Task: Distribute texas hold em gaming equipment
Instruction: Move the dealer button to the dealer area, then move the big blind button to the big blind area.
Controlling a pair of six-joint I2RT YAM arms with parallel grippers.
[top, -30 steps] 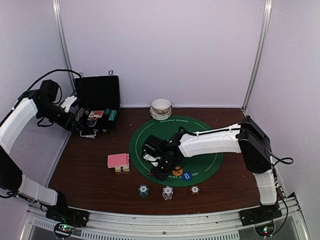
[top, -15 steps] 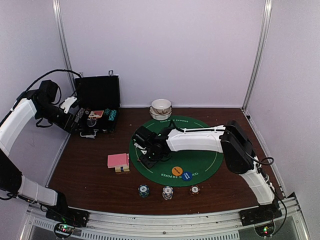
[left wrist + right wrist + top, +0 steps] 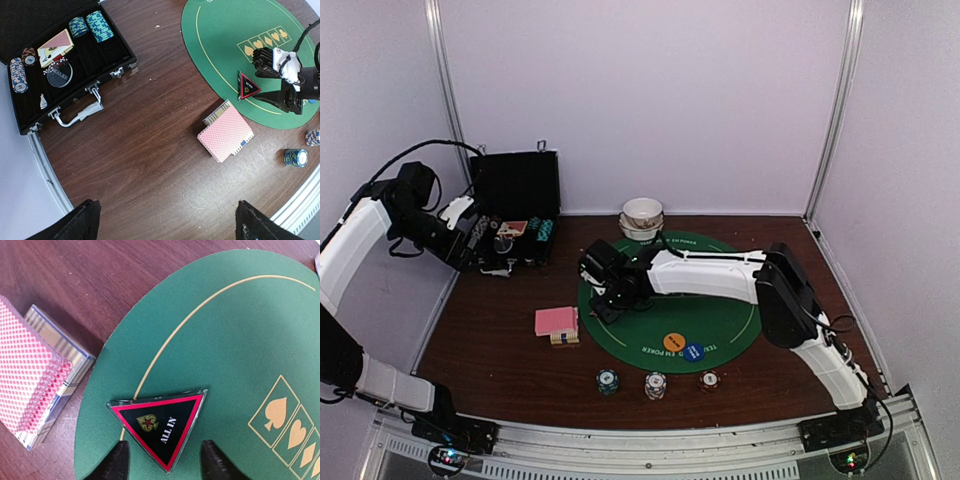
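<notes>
Green felt mat (image 3: 225, 330), round and gold-lined, lies on the dark wood-grain table (image 3: 75, 280). At the mat's left rim the triangle marker (image 3: 160, 425) lies flat. It is glossy black, red-bordered and lettered ALL IN. Its near tip sits between the black fingers of the right gripper (image 3: 162, 456), which stand apart, clear of its edges. Just beside the mat, on bare wood, the pink card deck (image 3: 25, 380), diamond-patterned, rests on a beige-and-blue striped stack. The left gripper (image 3: 167, 220) hangs spread wide, with nothing in it.

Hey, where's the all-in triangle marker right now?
In the right wrist view, the triangle marker lies flat on the green mat near its left edge, just right of the pink-backed card deck.
</notes>
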